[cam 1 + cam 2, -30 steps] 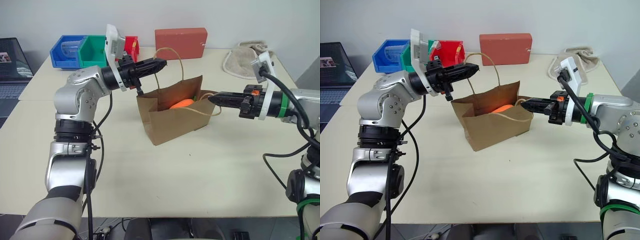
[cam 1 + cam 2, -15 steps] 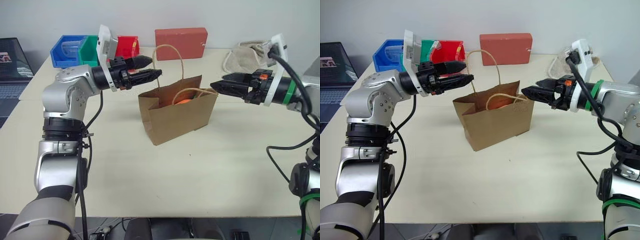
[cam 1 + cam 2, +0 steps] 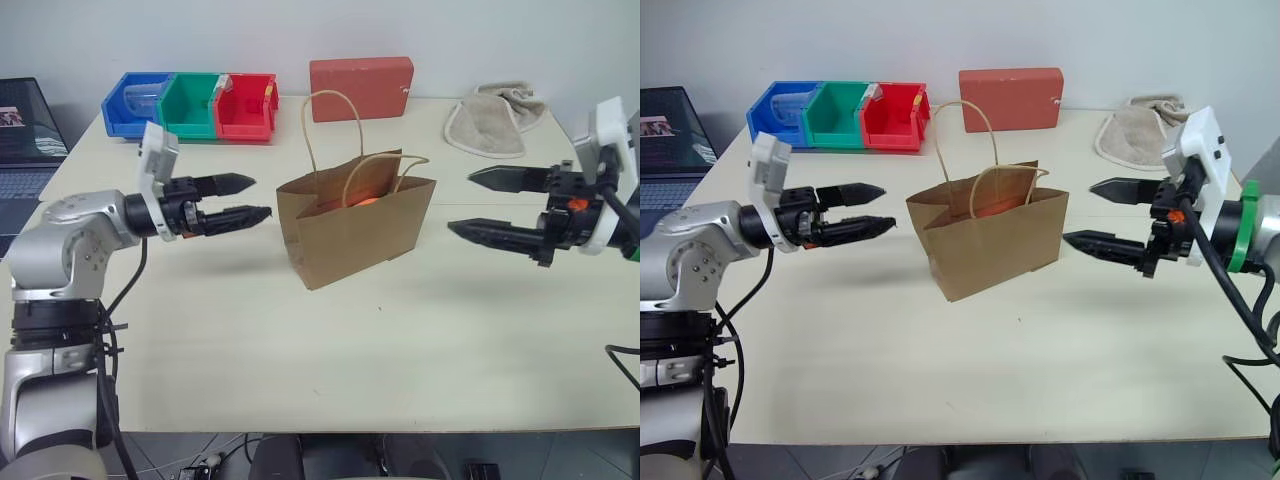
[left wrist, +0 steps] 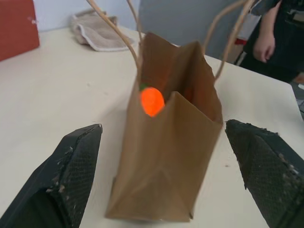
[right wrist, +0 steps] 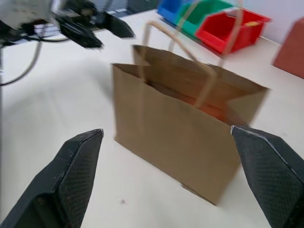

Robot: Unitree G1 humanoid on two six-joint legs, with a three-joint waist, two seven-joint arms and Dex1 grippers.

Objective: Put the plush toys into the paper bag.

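The brown paper bag [image 3: 355,230] stands upright and open in the middle of the table, both twine handles sticking up free. Inside it an orange plush toy [image 4: 152,101] shows against the inner wall, also seen as an orange patch [image 3: 366,200] at the bag's mouth. My left gripper [image 3: 258,197] hovers to the left of the bag, open and empty, pointing at the bag's side. On the bag's right my right gripper [image 3: 460,202] is open and empty as well, a short gap away. Neither gripper touches the bag.
A red rectangular box [image 3: 360,75] lies behind the bag. Blue, green and red bins [image 3: 190,103] line the back left, a beige towel [image 3: 495,120] the back right. A laptop [image 3: 25,125] sits at far left. A person [image 4: 280,33] stands beyond the table.
Both grippers were shut at the bag's handles and top edge; they have opened, let go and drawn outward, the left one also lower. The bag now stands by itself.
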